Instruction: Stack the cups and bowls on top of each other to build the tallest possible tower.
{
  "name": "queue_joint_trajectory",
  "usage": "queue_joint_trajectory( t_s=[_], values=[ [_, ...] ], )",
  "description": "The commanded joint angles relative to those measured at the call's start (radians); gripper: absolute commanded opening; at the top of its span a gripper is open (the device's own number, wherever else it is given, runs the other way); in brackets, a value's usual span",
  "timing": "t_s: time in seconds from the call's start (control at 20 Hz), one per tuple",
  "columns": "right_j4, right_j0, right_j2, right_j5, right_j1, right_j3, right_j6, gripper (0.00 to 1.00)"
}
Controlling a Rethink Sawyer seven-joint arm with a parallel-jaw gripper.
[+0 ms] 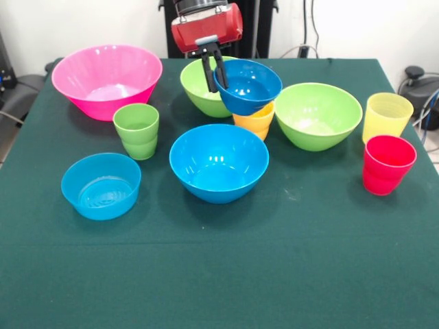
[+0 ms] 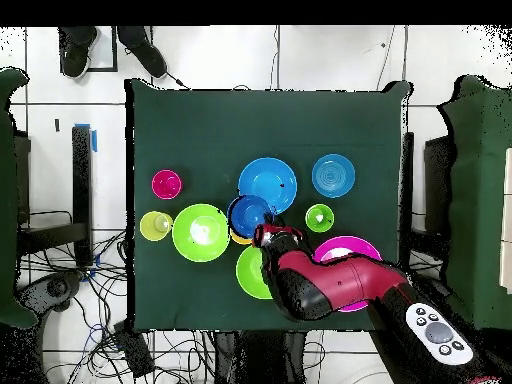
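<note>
Pinching the small dark blue bowl (image 1: 248, 86) by its rim, the gripper (image 1: 214, 68) holds it tilted atop the orange-yellow cup (image 1: 255, 122), jaws clamped.

Gripper (image 1: 214, 74) at rim of small bowl (image 1: 248, 85), tilted atop a cup (image 1: 254, 121). Front view: bowl (image 1: 203, 88) just behind, another bowl (image 1: 218, 162) in front; two cups (image 1: 387, 140) far right.

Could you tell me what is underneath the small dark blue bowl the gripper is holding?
The orange-yellow cup is under the dark blue bowl, whose rim the gripper pinches. Only the cup's upper side shows; its mouth is covered, and whether the tilted bowl actually touches it is unclear.
</note>
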Motion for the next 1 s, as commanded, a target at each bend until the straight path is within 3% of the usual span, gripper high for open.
queue_joint_trajectory(
  t_s=[0.05,0.8,1.0],
  values=[
    [-0.023,0.049,-0.029,-0.021,0.034,0.039,0.060,0.00],
    [-0.025,0.014,0.018,-0.002,0.096,0.053,0.061,0.00],
    [-0.018,-0.025,0.064,0.051,0.108,0.062,0.043,0.00]
  ],
)
